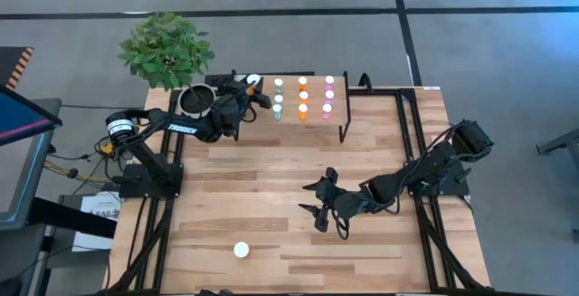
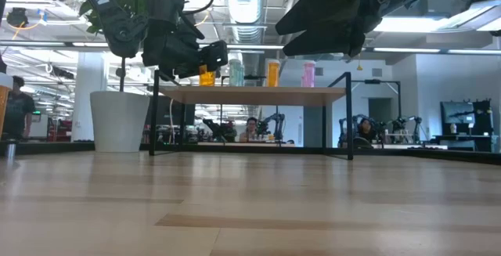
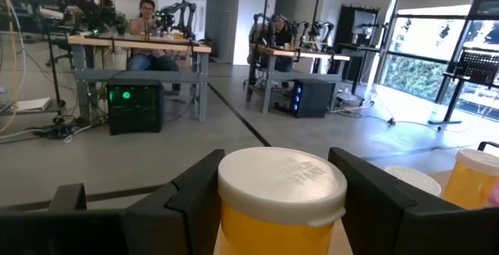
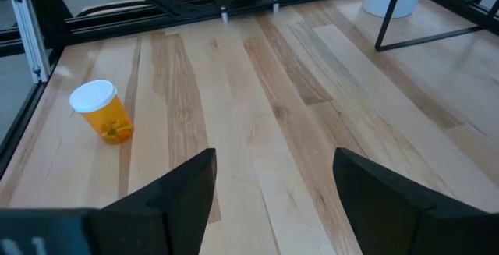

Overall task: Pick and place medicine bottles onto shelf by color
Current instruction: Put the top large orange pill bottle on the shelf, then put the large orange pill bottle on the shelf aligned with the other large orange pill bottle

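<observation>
Left claw [image 3: 282,208] grips orange bottle [image 3: 281,208] beside plant pot [image 1: 194,101].

Bright, even indoor light from ceiling fixtures [image 2: 244,5] in the low view, daylight glare through the windows [image 3: 437,60] in the left wrist view, soft faint shadows on the tabletop [image 1: 298,196], near gripper fingers blurred, low-view arms silhouetted.

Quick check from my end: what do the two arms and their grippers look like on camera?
Both arms are dark, jointed metal. The left arm carries white lettering and a white-and-orange band near its base. The left gripper and right gripper have flat, angular black fingers.
</observation>
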Controlling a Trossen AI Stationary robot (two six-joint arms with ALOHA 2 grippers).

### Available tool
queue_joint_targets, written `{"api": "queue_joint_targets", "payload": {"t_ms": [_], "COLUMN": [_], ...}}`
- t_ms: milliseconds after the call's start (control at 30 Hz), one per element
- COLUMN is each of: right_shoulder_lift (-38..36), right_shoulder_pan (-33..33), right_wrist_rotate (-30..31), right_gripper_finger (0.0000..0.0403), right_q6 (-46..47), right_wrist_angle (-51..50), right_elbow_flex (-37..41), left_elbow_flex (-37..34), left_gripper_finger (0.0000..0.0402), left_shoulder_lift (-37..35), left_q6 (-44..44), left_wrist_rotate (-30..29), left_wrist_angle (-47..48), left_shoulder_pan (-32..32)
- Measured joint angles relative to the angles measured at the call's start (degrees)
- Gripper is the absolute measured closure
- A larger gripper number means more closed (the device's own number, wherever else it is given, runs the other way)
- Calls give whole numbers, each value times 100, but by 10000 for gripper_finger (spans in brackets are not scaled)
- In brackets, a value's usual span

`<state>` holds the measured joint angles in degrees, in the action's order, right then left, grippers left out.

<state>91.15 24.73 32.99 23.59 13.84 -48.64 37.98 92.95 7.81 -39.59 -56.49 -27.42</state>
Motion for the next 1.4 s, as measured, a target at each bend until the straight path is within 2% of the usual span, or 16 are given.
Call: {"api": "queue_joint_targets", "payload": {"t_ms": [167, 467, 700, 1067, 1400], "right_shoulder_lift": [0, 0, 0, 2, 2], "right_shoulder_pan": [0, 0, 0, 39, 37], "right_wrist_rotate": [-2, -2, -4, -11, -9], "right_gripper_finger": [122, 122, 122, 122, 122], "right_q6": [0, 0, 0, 2, 0], "right_wrist_angle": [1, 1, 1, 5, 40], "right_elbow_flex": [0, 0, 0, -4, -4], "left_elbow_flex": [0, 0, -19, -26, -20], "left_gripper_finger": [202, 140, 132, 132, 132], "left_shoulder_lift": [0, 1, -153, -1305, -2247], "left_q6": [0, 11, -124, -216, -524], "left_wrist_rotate": [18, 20, 33, -163, 168], "left_wrist_angle": [43, 128, 270, 1340, 1609], "left_shoulder_pan": [7, 47, 180, 482, 995]}}
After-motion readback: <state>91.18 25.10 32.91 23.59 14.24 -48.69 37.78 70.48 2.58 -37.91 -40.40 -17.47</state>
